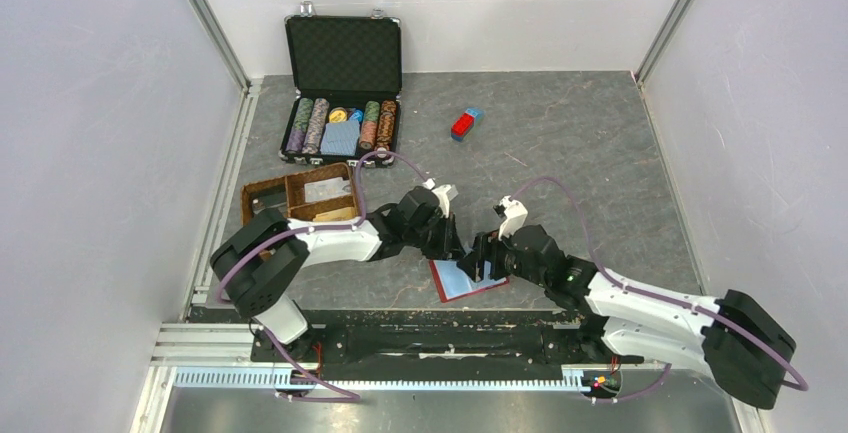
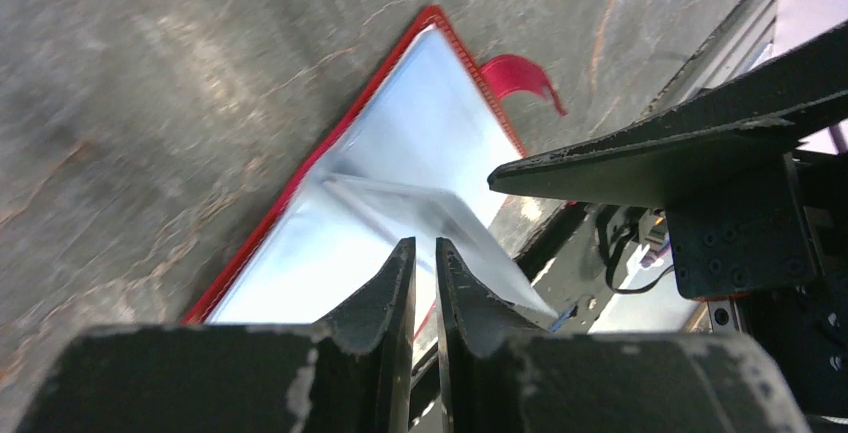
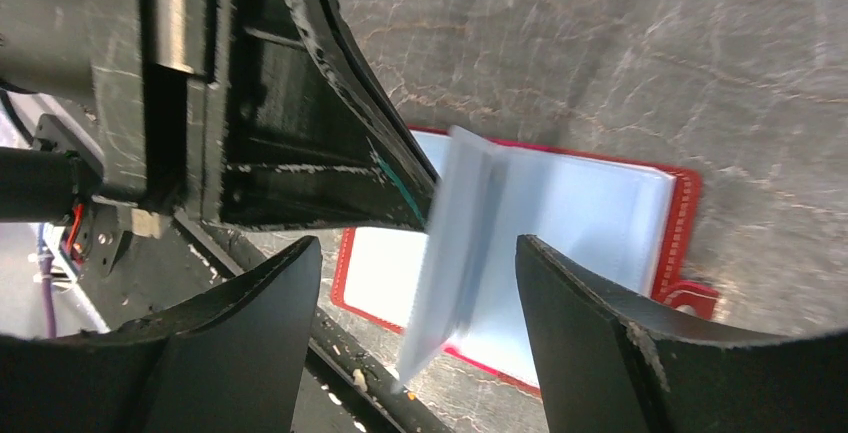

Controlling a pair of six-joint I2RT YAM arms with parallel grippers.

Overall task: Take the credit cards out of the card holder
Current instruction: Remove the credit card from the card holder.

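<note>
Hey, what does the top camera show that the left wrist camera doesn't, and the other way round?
Only the top view: the chip case, the wooden tray, the red-and-blue block, and the left arm and right arm whole.
Only the left wrist view: a red strap curling off one edge, and the left claw nearly closed on a raised pale leaf, seemingly pinching it.
Both: the open red holder lying on the table, pale pages up.

White-and-black arms (image 1: 340,241), purple cables (image 1: 385,154) looped alongside, scuffed black gripper fingers (image 3: 620,353), white wrist mounts (image 1: 512,215)
</note>
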